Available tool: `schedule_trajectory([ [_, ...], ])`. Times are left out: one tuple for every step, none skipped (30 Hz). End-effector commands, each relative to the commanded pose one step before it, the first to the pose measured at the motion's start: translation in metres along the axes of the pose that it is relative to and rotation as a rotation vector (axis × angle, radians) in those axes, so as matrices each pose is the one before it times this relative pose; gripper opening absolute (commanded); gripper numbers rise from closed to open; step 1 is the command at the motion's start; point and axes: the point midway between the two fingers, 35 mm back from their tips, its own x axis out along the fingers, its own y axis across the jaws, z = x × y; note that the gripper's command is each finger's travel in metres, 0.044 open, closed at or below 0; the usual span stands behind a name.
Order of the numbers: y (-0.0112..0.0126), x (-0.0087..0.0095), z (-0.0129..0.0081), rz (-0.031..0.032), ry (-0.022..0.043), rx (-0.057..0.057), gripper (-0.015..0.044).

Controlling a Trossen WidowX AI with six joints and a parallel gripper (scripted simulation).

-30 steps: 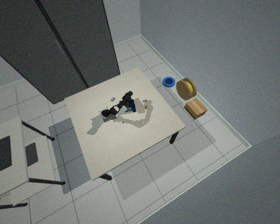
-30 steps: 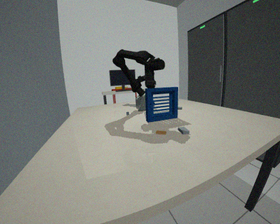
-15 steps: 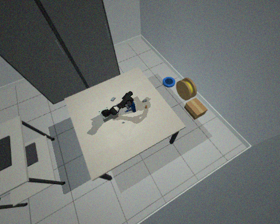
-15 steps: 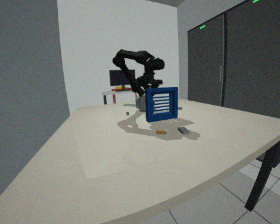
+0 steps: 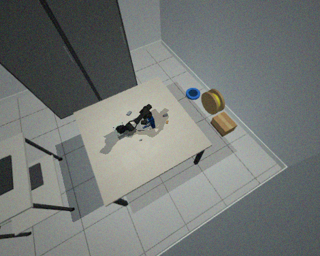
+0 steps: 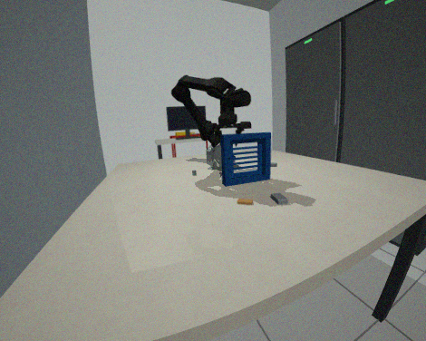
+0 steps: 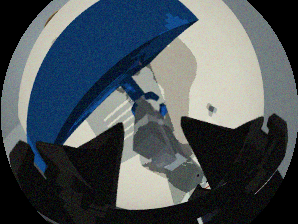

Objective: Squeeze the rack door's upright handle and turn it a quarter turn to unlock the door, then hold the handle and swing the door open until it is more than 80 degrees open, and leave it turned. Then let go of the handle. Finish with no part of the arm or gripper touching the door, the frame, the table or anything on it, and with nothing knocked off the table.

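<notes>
The blue frame [image 5: 153, 122] [image 6: 227, 170] [image 7: 75, 65] stands upright on the table, with slats and pale gaps showing inside it in the exterior view. My gripper [image 6: 233, 129] [image 7: 152, 124] is open, its black fingers apart, close above and behind the frame's top in that view. In the wrist view a grey piece [image 7: 152, 142], which looks like the handle, shows between and below the fingers, beside small blue parts [image 7: 132, 87]. Neither finger visibly grips it. Whether the fingers clear it fully, the handle's turn and the door's angle cannot be told.
On the table [image 5: 143, 170] [image 6: 168, 236] lie a dark grey block [image 5: 165, 115] [image 6: 278, 198] and an orange piece [image 5: 167, 122] [image 6: 245, 201] in front of the frame in the exterior view, a small grey cube [image 5: 141, 139] [image 6: 194, 172] [image 7: 211, 108] to one side and a pale block [image 5: 129, 113] [image 6: 273, 164] on the other.
</notes>
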Motion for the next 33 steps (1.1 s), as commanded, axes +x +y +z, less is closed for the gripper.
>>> schedule_trajectory([
  [-0.00050,0.00059,0.00064,-0.00158,-0.00040,-0.1725,0.0282],
  [-0.00002,0.00001,-0.00002,0.00000,0.00001,-0.0495,0.0282],
  [-0.00002,0.00001,-0.00002,0.00000,0.00001,-0.0495,0.0282],
  [-0.00002,0.00001,-0.00002,0.00001,0.00001,-0.0495,0.0282],
  [-0.00002,0.00001,-0.00002,0.00001,0.00001,-0.0495,0.0282],
  [-0.00002,0.00001,-0.00002,0.00001,0.00001,-0.0495,0.0282],
  [-0.00002,0.00001,-0.00002,0.00001,0.00001,-0.0495,0.0282],
  [-0.00002,0.00001,-0.00002,0.00001,0.00001,-0.0495,0.0282],
  [-0.00001,0.00001,-0.00002,0.00001,0.00001,-0.0495,0.0282],
  [0.00000,0.00000,0.00001,-0.00001,-0.00001,-0.0495,0.0282],
  [0.00000,0.00000,0.00001,-0.00001,-0.00001,-0.0496,0.0282],
  [0.00000,0.00000,0.00001,-0.00001,-0.00001,-0.0496,0.0282],
  [0.00000,0.00000,0.00001,-0.00001,0.00000,-0.0496,0.0282],
  [0.00000,0.00000,0.00001,-0.00001,0.00000,-0.0496,0.0282],
  [0.00000,0.00000,0.00001,-0.00001,0.00000,-0.0496,0.0282],
  [0.00000,0.00000,0.00001,-0.00001,0.00000,-0.0496,0.0282],
  [0.00000,0.00000,0.00001,-0.00001,0.00000,-0.0496,0.0282],
  [0.00000,0.00000,0.00001,-0.00001,0.00000,-0.0496,0.0282],
  [0.00000,0.00000,0.00001,-0.00001,0.00000,-0.0496,0.0282],
  [0.00000,0.00000,0.00001,-0.00001,0.00000,-0.0496,0.0282],
  [0.00000,0.00000,0.00001,-0.00001,0.00000,-0.0496,0.0282],
  [0.00000,0.00000,0.00001,-0.00001,0.00000,-0.0496,0.0282],
  [0.00000,0.00000,0.00001,-0.00001,0.00000,-0.0496,0.0282],
  [0.00000,0.00000,0.00001,-0.00001,0.00000,-0.0496,0.0282],
  [0.00000,0.00000,0.00001,-0.00001,0.00001,-0.0496,0.0282],
  [0.00000,0.00000,0.00001,-0.00001,0.00001,-0.0496,0.0282],
  [0.00000,0.00000,0.00001,-0.00001,0.00001,-0.0496,0.0282],
  [0.00000,0.00000,0.00001,-0.00001,0.00001,-0.0496,0.0282],
  [0.00000,0.00000,0.00001,-0.00001,0.00001,-0.0496,0.0282],
  [0.00000,0.00000,0.00001,-0.00001,0.00001,-0.0496,0.0282],
  [0.00000,0.00000,0.00001,0.00000,0.00001,-0.0496,0.0282],
  [0.00000,0.00000,0.00001,0.00000,0.00001,-0.0496,0.0282],
  [0.00000,0.00000,0.00001,0.00000,0.00001,-0.0496,0.0282],
])
